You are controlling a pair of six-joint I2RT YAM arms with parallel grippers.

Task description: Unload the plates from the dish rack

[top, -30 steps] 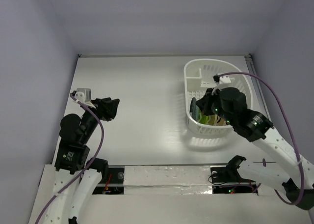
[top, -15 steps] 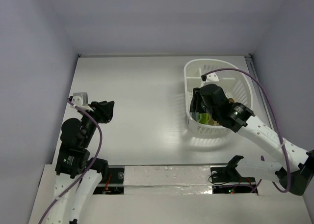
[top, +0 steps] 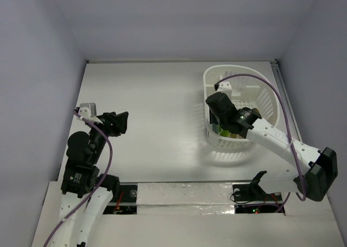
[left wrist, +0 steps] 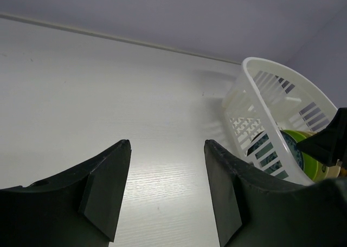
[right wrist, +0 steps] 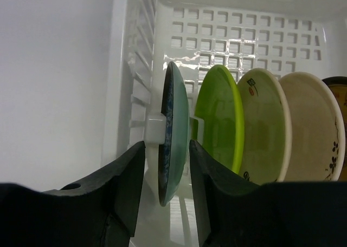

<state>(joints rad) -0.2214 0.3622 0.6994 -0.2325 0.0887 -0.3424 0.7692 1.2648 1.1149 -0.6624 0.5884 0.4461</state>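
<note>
The dish rack (top: pixel 272 91) sits on the far right part of the table (top: pixel 157 95). The plates stand on edge in a row at its near end. The right gripper (right wrist: pixel 165 149) is down inside the rack at the left end of that row. Its fingers (right wrist: pixel 126 184) are apart and straddle the rim of the blue-green plate (right wrist: pixel 174 111), with a gap showing on the left side. Rightwards come the lime green plate (right wrist: pixel 217 122), two cream plates (right wrist: pixel 265 133) and a dark-patterned one at the frame's edge. The left gripper (top: pixel 120 119) hangs well apart over the left of the table, jaws spread and holding nothing.
</note>
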